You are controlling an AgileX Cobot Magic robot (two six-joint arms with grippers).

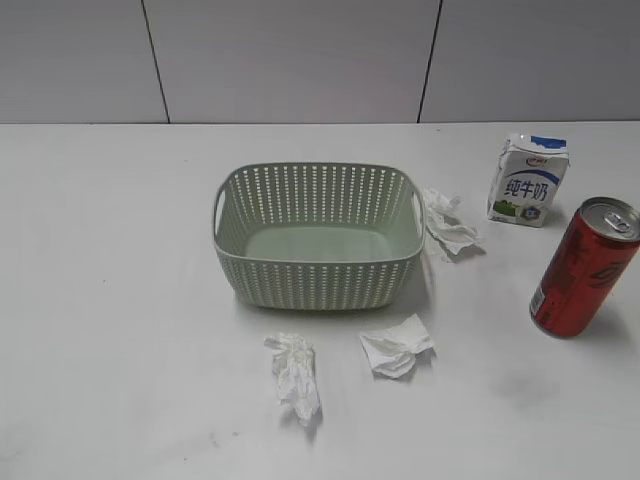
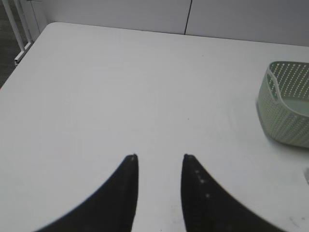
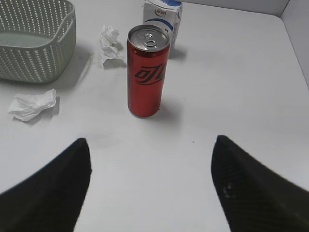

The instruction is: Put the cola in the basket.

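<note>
1. The cola (image 3: 147, 72) is seen upright on the white worktop (image 1: 120, 300), right of the basket (image 1: 316, 238) and well apart from it; in the exterior view it sits near the right edge of frame.
2. A milk carton (image 1: 528, 180) is placed just behind the cola, and crumpled tissues (image 1: 396, 347) are scattered around the basket; none are touching the can.
3. The basket is seen empty, so the task is judged not yet started.
4. The right end effector (image 3: 149, 169) is spread wide, holding nothing, with the cola ahead of it, roughly centred between the fingers.
5. The left end effector (image 2: 159, 162) is parted slightly, holding nothing, over bare worktop left of the basket.
6. The can is judged rigid but thin-walled: it can be dented if squeezed hard. The pull tab looks unopened, so it is probably full and fairly heavy.
7. The painted metal is judged smooth and slippery; a tall slim shape is easily tipped by a glancing touch.
8. A hold across the mid-body is advised, fingers on opposite sides, kept clear of the rim and of the carton behind.
</note>
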